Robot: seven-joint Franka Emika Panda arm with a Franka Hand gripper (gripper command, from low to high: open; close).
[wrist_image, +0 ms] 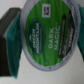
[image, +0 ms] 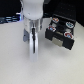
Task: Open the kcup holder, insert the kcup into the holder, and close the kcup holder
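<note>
Gripper (image: 32,39) clamped on the kcup (wrist_image: 46,36), green lid filling wrist view, edges cut off; cup blurred in exterior view. Kcup holder (image: 61,32) beside gripper, tray out, pods indistinct.

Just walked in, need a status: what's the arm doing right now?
The arm's gripper is shut on the green-topped coffee pod, held above the white table; the wrist view shows a finger pad against the pod's side. The black pod holder sits toward the exterior view's right with its tray pulled out and several pods already in its slots. The held pod is not yet in the tray.
</note>
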